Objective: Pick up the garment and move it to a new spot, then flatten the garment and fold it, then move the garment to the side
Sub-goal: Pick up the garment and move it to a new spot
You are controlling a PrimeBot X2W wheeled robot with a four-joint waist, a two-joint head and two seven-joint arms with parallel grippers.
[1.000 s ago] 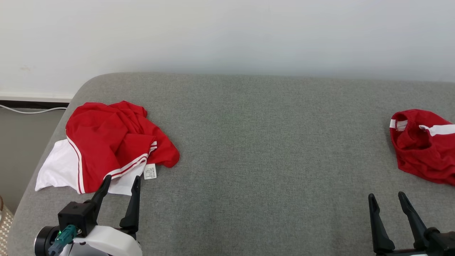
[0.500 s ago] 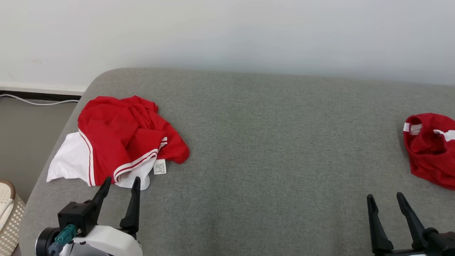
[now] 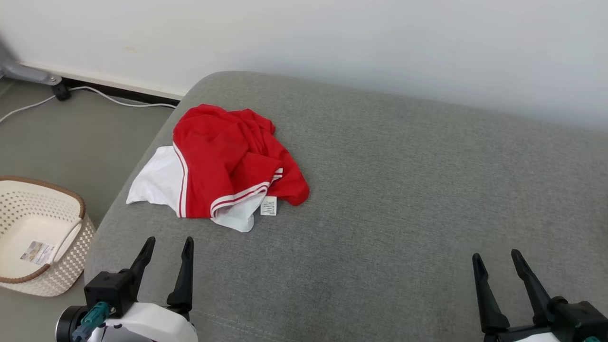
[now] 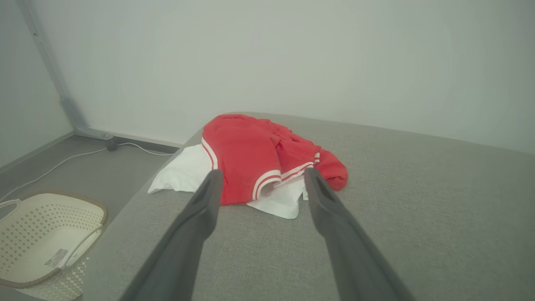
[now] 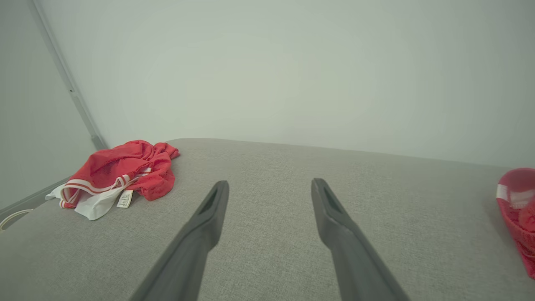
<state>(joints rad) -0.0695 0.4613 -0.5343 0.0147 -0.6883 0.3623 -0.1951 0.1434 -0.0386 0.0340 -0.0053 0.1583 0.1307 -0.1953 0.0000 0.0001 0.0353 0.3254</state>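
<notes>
Lighting was soft n even, barely any shadows; wrist cams looked hazy w/ wide-angle bend at edges.

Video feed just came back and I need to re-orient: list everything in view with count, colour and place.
red and white garment: one, red with white stripes and white panels, crumpled on the cushion's left part
care label: one, white, at that garment's near edge
second garment: one, red with white trim, at the cushion's far right
upholstered cushion: one, grey, under both garments
laundry basket: one, cream with brown rim, on the floor left of the cushion
cable: one, white, on the floor by the wall
left gripper: one, dark, open, empty
right gripper: one, dark, open, empty
</notes>
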